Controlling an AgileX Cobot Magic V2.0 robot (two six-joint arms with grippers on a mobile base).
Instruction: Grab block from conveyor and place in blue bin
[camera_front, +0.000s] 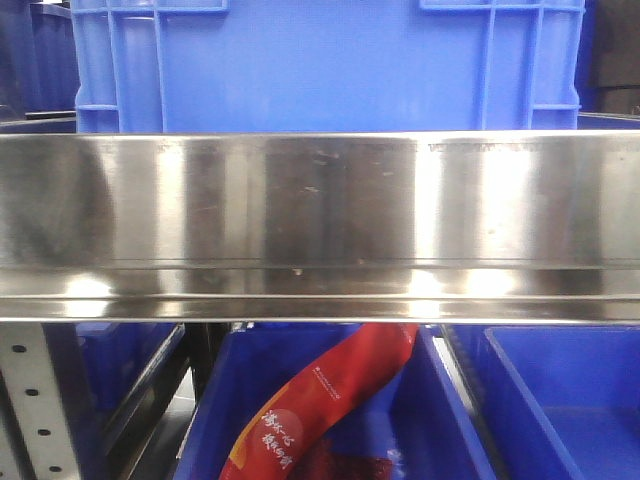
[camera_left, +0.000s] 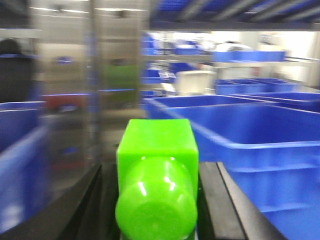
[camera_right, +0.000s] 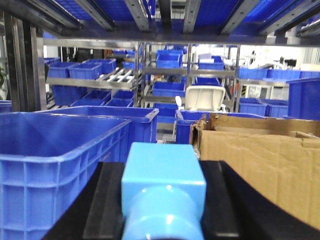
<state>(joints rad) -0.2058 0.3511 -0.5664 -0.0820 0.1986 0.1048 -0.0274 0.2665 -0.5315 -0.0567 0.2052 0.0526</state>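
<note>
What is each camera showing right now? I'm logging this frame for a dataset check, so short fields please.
left gripper: shut on green block
right gripper: shut on light blue block
beside left gripper: blue bin, right side of its view
beside right gripper: blue tub on the view's left, cardboard box on its right
front view: steel rail, blue crate above, red packet in lower bin

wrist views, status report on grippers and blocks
Left gripper shut on green block. Right gripper shut on blue block. Blue bin beside right gripper. Front view mostly steel rail.
</note>
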